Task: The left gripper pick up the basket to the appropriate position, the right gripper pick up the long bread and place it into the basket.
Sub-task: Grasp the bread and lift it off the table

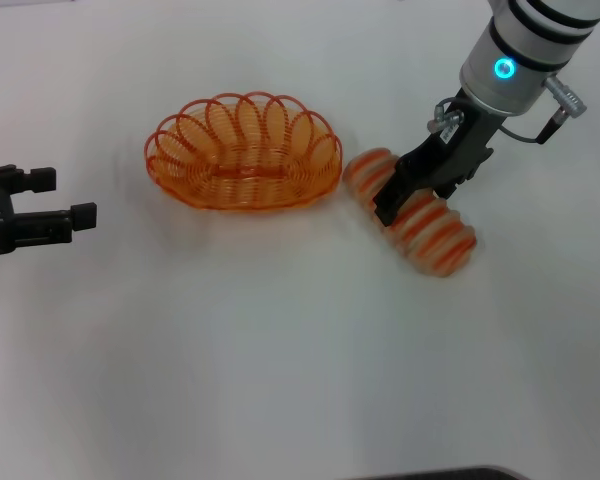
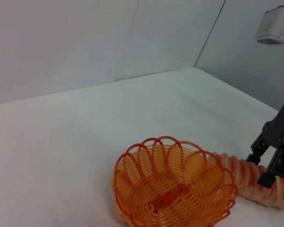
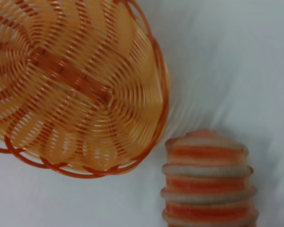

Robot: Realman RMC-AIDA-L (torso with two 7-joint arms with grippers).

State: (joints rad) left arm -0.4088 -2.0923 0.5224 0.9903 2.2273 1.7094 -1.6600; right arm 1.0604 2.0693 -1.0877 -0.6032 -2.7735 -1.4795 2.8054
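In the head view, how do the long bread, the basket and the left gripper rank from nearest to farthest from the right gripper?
1. The long bread: directly under the right gripper, whose fingers straddle its middle.
2. The basket: to the robot's left of the bread, on the table.
3. The left gripper: farthest, open, beyond the basket at the left edge.

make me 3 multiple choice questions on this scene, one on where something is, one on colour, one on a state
1. Where does the striped orange and cream long bread lie?
A. inside the basket
B. on the table to the right of the basket
C. in the left gripper

2. What colour is the oval wire basket?
A. orange
B. blue
C. white

3. How is the black left gripper?
A. shut on the basket
B. shut on the bread
C. open, holding nothing

Answers:
1 B, the loaf rests on the white table beside the basket's right end, with the right gripper straddling it.
2 A, its wires are orange.
3 C, its fingers are apart, off to the left of the basket.
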